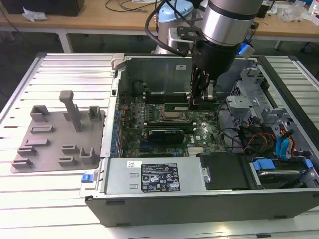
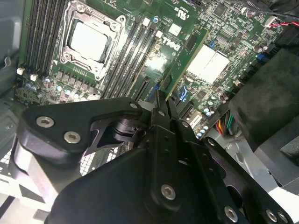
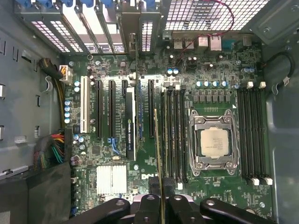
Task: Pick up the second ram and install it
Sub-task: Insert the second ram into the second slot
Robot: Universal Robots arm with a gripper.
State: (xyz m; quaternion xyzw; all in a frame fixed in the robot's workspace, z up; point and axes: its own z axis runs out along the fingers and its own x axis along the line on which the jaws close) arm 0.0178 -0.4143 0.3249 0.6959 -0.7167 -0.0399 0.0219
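Right between the fingertips of the gripper sits the second ram, pinched edge-on near its middle, so the fingers are clamped tight on the thin board with almost no gap. In the second wrist view the gripper grips the same stick, whose green face slants away from the fingers over the motherboard. In the first wrist view the stick's long axis runs straight between the fingertips, parallel to the black memory slots just beside it, and it lies between those slots and the expansion card on its other side. Just past the slots is the CPU socket, with a further bank of slots beyond that. In the exterior view the gripper reaches down into the open computer case, holding the stick level above the board, near the socket. Farthest off, outside the case, a grey fixture tray lies on the slatted table.
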